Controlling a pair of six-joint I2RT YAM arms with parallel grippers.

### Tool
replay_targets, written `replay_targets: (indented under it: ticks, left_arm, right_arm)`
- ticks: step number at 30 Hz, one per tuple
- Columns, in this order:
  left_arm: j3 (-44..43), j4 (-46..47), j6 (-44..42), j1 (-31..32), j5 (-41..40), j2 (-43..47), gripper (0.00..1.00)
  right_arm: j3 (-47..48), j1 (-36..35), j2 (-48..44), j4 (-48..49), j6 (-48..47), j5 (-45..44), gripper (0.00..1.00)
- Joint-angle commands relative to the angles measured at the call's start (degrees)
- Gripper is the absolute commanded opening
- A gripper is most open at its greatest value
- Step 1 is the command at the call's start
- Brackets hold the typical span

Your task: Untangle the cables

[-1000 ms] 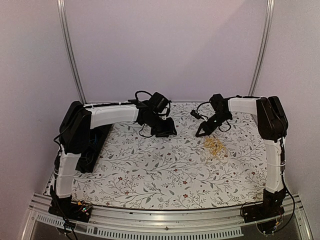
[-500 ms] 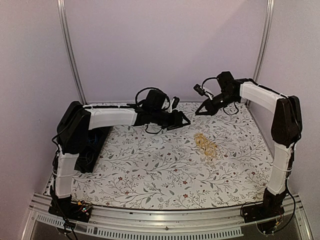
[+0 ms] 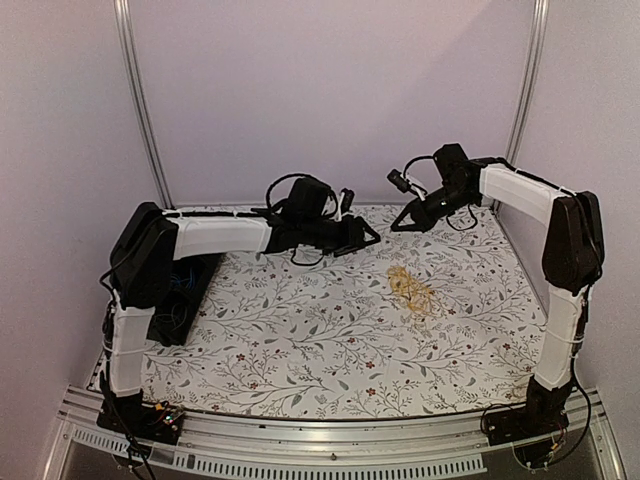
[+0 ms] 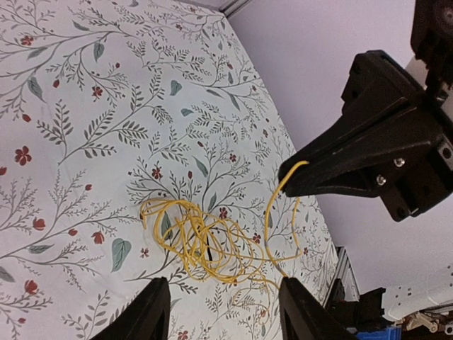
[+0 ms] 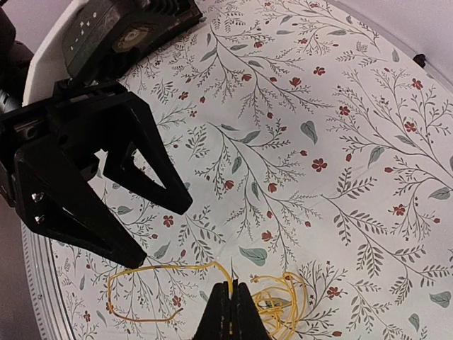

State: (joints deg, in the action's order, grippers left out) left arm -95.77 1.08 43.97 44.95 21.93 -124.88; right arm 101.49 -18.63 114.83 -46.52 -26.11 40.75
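Top external view: the yellow cables (image 3: 410, 287) lie as a loose tangle on the floral table (image 3: 300, 340), right of centre. Both arms reach in above the tangle from the left and right sides. The left hand (image 3: 360, 236) hovers up and to the left of it, and the right hand (image 3: 402, 222) is raised above its far edge.

In its own wrist view the right hand's fingers are pressed together on the end of one yellow wire. In the left wrist view this lifted strand (image 4: 268, 212) drops in a curve from that fingertip to the table beside the coil. Only yellow wire can be made out.

The left hand is open and holds nothing. Its two fingers frame the coil, which lies on the table below and ahead of them, well clear of both pads. The right wrist view agrees: the spread black fingers hang over a wide loop of the same wire that trails out to the tangle's left.

The line that matters runs from the right hand's tip down to the coil, steep and slack. The bulk of the tangle lies between the two hands, low on the table. Of the two, only the left hand is free to take it.

My judgement is that the next move falls to the left hand. It would come down on the coil or the trailing loop and hold it there, so the right hand can draw its strand up and away along that line. If the coil is not held, it would probably rise with the strand in one clump.
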Motion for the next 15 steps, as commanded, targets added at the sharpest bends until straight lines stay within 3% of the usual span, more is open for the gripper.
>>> replay_targets:
  ticks: [1,7,15]
  left_arm:
    - [-1.17,-0.38,1.98,0.19,-3.03,1.59,0.55]
    - [-0.96,5.25,-0.76,1.11,0.39,1.76,0.56]
    - [-12.54,-7.18,-1.31,1.29,5.8,-6.32,0.48]
  right_arm:
    - [-0.68,-0.03,-0.74,0.46,0.71,-0.19,0.01]
    - [-1.22,-0.08,-0.66,0.82,0.86,-0.48,0.01]
    - [-0.39,-0.02,-0.55,1.34,1.5,-0.24,0.02]
